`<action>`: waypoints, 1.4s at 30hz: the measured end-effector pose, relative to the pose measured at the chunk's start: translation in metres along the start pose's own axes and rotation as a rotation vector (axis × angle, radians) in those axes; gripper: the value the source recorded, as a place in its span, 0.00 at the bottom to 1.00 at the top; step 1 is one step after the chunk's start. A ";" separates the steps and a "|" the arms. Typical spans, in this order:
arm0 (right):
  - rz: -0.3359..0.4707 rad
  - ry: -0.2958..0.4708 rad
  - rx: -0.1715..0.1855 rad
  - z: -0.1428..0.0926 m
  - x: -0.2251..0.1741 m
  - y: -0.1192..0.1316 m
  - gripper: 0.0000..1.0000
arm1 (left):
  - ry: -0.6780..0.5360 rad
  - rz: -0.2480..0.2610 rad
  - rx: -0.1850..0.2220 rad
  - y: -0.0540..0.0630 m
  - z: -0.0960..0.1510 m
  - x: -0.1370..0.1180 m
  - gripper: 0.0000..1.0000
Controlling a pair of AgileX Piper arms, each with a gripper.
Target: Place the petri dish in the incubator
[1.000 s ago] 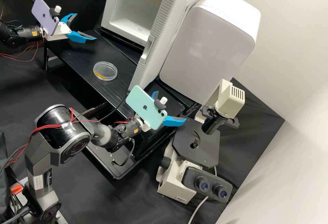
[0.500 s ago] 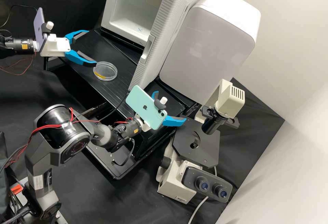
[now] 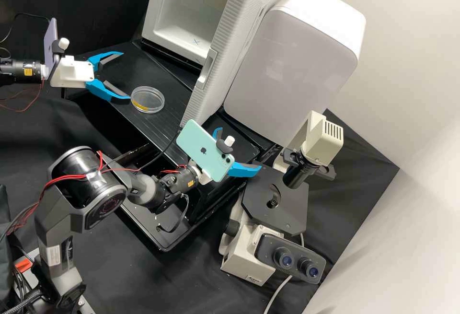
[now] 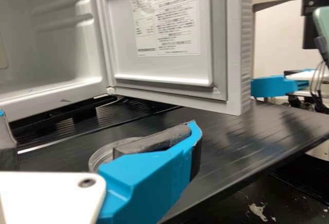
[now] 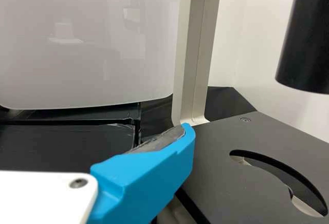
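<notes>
In the high view, the petri dish (image 3: 147,99) lies flat on the black worktop (image 3: 160,129), in front of the incubator (image 3: 189,12), whose door (image 3: 230,40) is swung open. The left gripper (image 3: 123,75) hangs low over the worktop with its jaws spread wide and empty, pointing toward the dish. The dish is not centred in that gap. It sits ahead of the jaws and off toward the finger nearer the camera, whose tip is just beside the rim (whether it touches, I cannot tell). The right gripper (image 3: 237,158) is well apart from the dish, by the microscope (image 3: 268,237), with its jaws parted and holding nothing. The left arm is plainly the nearer one.

In the left wrist view, the dish shows as a pale rim partly hidden behind one blue finger (image 4: 154,172), with the other finger far across the gap. The open chamber of the incubator lies beyond it. The dish is round, so there is no long axis to line up with. What matters, I judge, is a sideways shift that brings the dish between the jaws before they close (as things stand, closing would likely just nudge the rim).

In the right wrist view, the right gripper's finger points over the microscope's black stage (image 5: 247,178), next to a white housing.
</notes>
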 end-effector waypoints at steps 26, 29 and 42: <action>0.000 0.000 0.000 0.000 0.000 0.000 1.00 | 0.022 -0.136 -0.018 -0.033 -0.009 0.018 1.00; 0.000 0.000 0.000 0.000 0.000 0.000 1.00 | 0.030 -0.139 -0.030 -0.034 -0.012 0.020 1.00; 0.000 0.000 0.000 0.000 0.000 0.000 1.00 | 0.036 -0.144 -0.059 -0.037 -0.018 0.028 1.00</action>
